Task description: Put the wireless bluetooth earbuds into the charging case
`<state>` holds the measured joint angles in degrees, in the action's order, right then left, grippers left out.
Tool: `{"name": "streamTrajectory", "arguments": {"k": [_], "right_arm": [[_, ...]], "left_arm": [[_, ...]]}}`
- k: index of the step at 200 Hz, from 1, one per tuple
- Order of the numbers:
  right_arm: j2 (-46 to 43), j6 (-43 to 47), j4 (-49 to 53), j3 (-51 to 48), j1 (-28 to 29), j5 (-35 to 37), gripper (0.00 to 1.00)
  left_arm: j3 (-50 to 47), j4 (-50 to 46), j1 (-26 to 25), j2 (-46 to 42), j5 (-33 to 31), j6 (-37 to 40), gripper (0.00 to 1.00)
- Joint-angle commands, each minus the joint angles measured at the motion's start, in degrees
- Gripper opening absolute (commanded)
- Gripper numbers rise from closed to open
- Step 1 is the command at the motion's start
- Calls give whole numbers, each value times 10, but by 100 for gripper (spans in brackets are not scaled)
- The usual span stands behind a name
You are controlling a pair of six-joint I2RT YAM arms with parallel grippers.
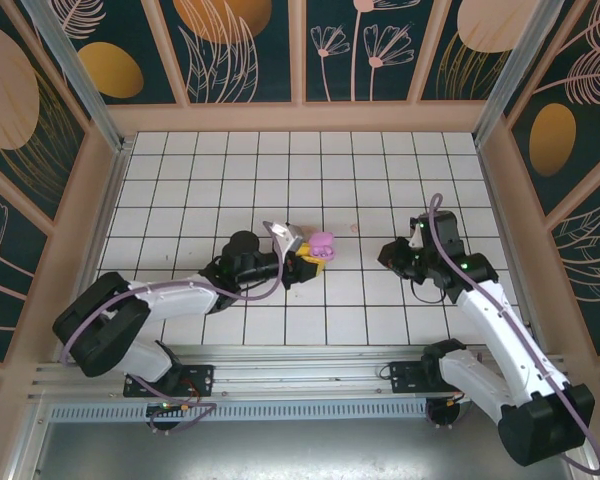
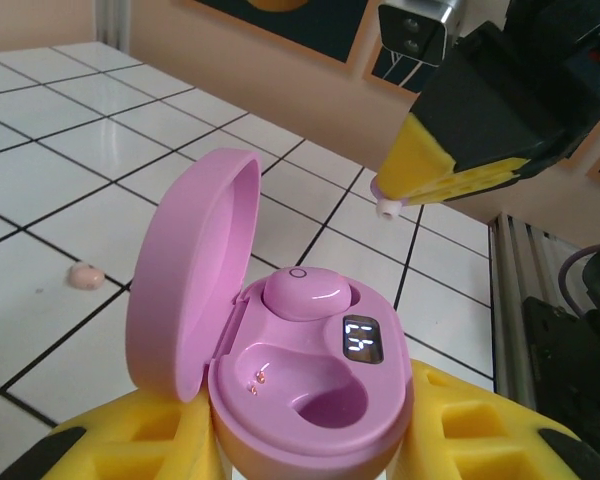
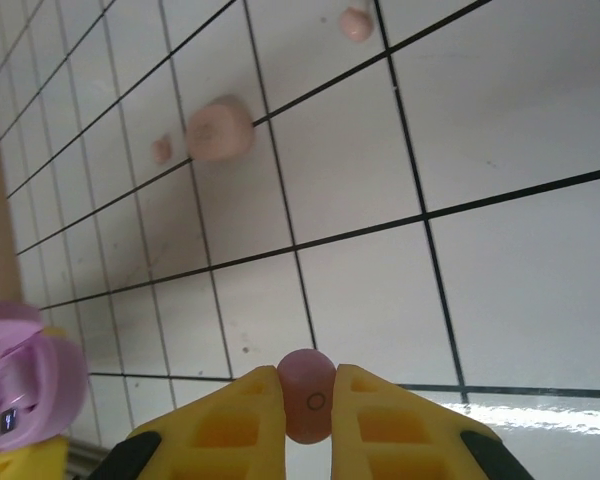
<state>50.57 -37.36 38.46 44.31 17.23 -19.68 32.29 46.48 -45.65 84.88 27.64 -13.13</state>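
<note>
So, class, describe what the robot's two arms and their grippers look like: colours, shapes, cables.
The left arm and right arm have white shell links between black joints. A lilac cable runs along each. The left gripper and right gripper have yellow, blocky fingers with moulded square recesses.
</note>
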Motion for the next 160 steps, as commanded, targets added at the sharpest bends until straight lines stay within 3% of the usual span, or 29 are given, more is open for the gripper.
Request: {"name": "streamTrajectory", "arguments": {"k": [1,82,160], "right_arm": [[-14,4,28,32,4,-37,11],[8,-47,15,108,159,36,10],[80,-66,36,189,276,128,9]], "left_arm": [[21,97,-17,21,-21,17,16],[3,160,-50,38,-85,75,17],[-19,154,-51,13,-87,83,17]]}}
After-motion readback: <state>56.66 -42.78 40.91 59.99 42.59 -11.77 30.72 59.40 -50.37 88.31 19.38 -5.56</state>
